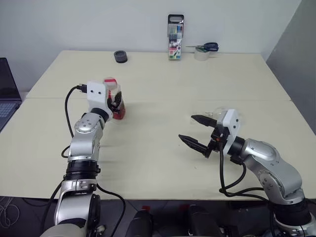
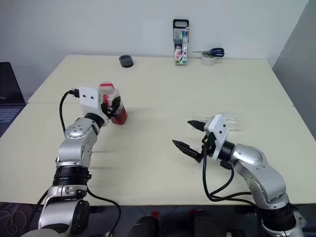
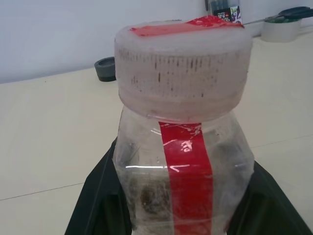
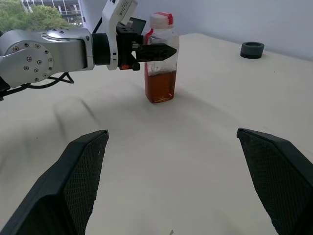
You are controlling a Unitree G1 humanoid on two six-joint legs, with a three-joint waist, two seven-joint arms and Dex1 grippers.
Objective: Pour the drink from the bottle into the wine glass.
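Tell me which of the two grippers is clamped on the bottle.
The left gripper: its black fingers press both sides of the bottle, just above the drink. The right gripper hangs open over bare table, holding nothing.

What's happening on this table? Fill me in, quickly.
A two-armed robot is starting to pour a drink. Its left gripper has shut on the bottle, which stands upright on the table, cap on, with the reddish-brown drink filling its lower part. The right gripper hangs open above the table. The wine glass appears to lie on its side just behind that gripper, so nothing has been poured yet.
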